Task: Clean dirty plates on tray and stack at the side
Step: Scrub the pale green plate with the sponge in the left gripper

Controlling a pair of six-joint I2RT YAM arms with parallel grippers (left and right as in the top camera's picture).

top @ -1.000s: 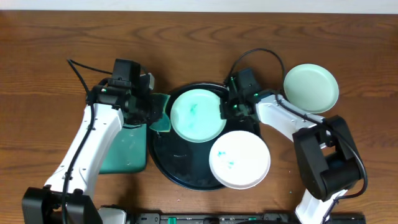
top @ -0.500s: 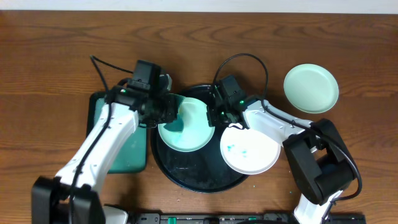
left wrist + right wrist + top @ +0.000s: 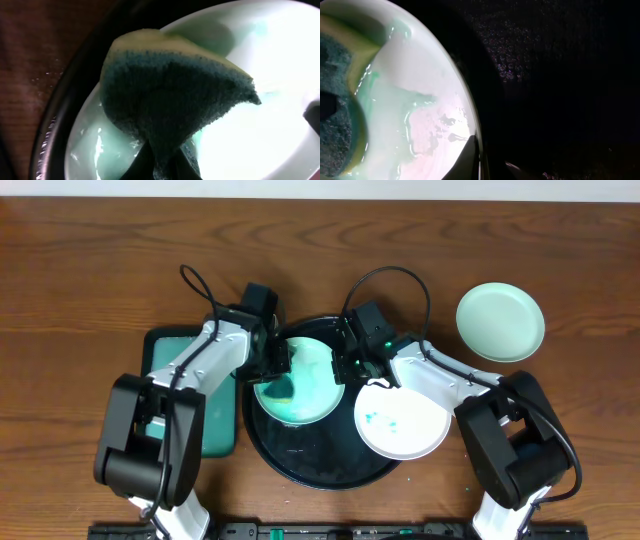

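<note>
The left gripper pinches a green-and-yellow sponge against a wet mint-green plate. The right gripper is clamped on that plate's right rim.

The plate lies in the upper part of the round black tray, which could skid if the scrubbing pushes sideways. The smeared white plate overhangs the tray's right rim under the right arm, so a swing could knock it off. The thin hold on the slick rim may slip. The sponge is held only near its middle and may twist free.

No brand, label or writing is legible.
</note>
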